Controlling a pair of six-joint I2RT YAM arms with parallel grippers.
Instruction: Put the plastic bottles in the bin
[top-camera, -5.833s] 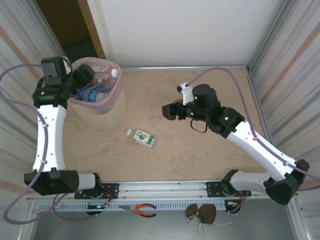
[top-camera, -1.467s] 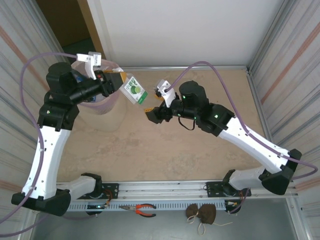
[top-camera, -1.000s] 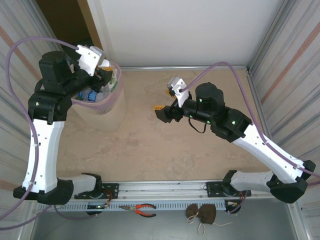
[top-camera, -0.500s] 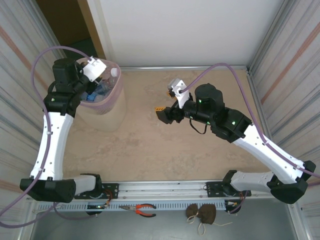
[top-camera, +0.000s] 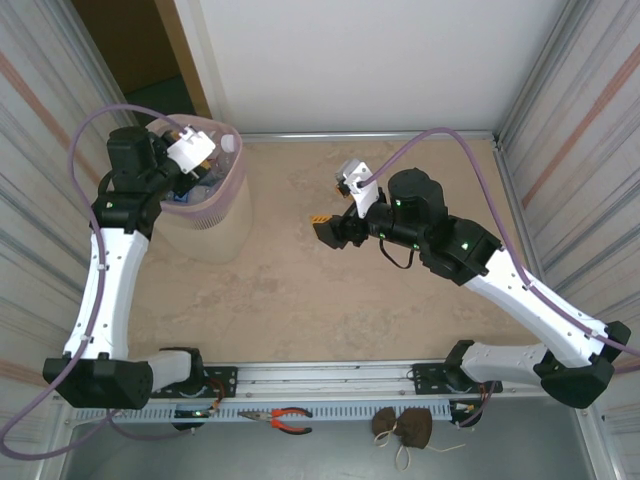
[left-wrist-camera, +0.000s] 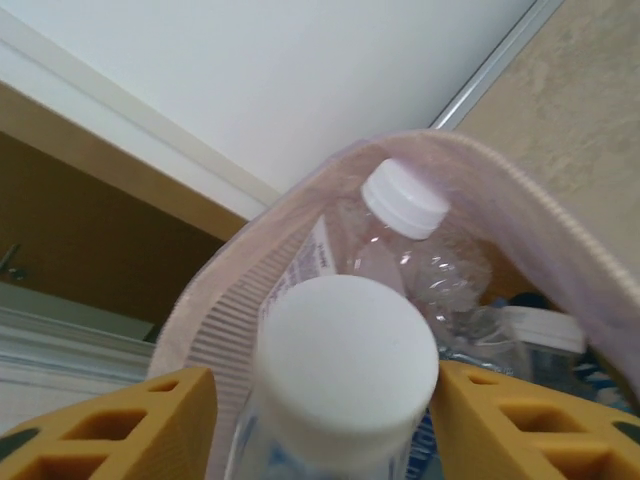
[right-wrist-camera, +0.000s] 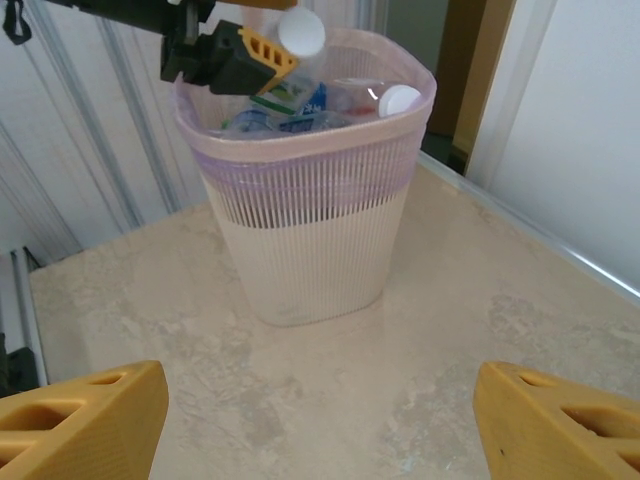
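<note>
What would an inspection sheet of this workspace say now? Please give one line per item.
Surface: beige table, bin at its far left.
Job's things: several bottles in the bin; one white-capped bottle within the left gripper.
Clutter: pliers and a brown pouch on the front rail.
Grippers: left one's grip unclear; right gripper open, holding nothing.
Cables: purple cables looping above the table.
Surroundings: white back wall, ribbed side panels, doorway behind the bin.

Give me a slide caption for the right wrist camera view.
Left pincer over the pink-lined bin with a white-capped bottle between its fingers; right pincer open, empty.
</note>
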